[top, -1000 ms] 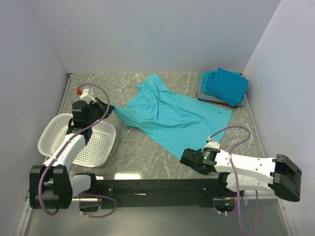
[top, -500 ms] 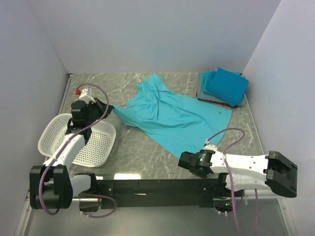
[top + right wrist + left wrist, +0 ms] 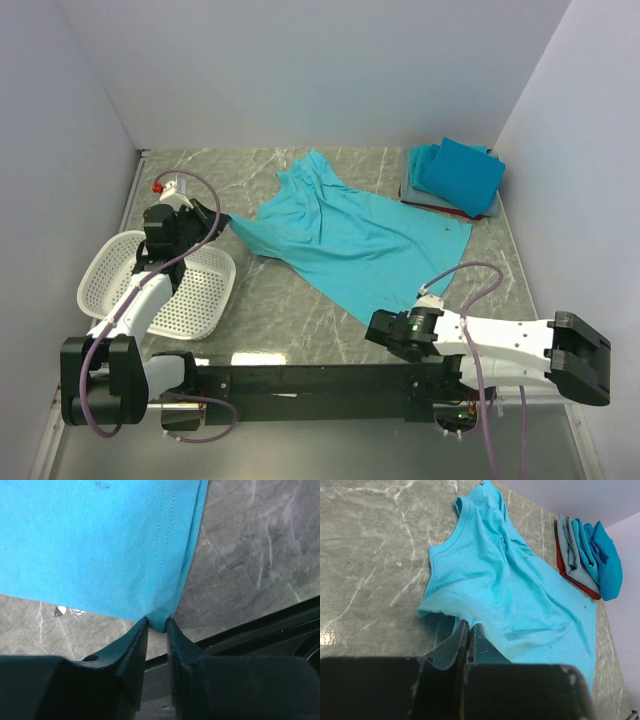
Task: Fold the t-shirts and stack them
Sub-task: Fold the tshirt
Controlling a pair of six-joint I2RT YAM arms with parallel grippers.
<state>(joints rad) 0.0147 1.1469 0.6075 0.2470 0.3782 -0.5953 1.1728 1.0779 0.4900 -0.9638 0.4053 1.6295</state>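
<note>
A bright teal t-shirt point(image 3: 350, 235) lies spread and creased on the marble table. My left gripper point(image 3: 222, 222) is shut on its left sleeve edge, and the left wrist view shows the jaws point(image 3: 469, 625) pinching the cloth point(image 3: 510, 585). My right gripper point(image 3: 378, 328) is closing on the shirt's near corner. In the right wrist view its jaws point(image 3: 157, 622) are still slightly open around the hemmed corner point(image 3: 100, 540). A stack of folded t-shirts point(image 3: 455, 178) sits at the back right: teal on top, pale grey-blue and red beneath. The stack also shows in the left wrist view point(image 3: 590, 555).
A white perforated basket point(image 3: 110, 265) lies at the left, under the left arm. The black base rail point(image 3: 320, 380) runs along the near edge, close to the right gripper. Walls close in the table on three sides.
The right arm has shifted slightly near the table's front edge, now closing on the shirt corner. The left arm has barely moved. The shirt lies about as before.
</note>
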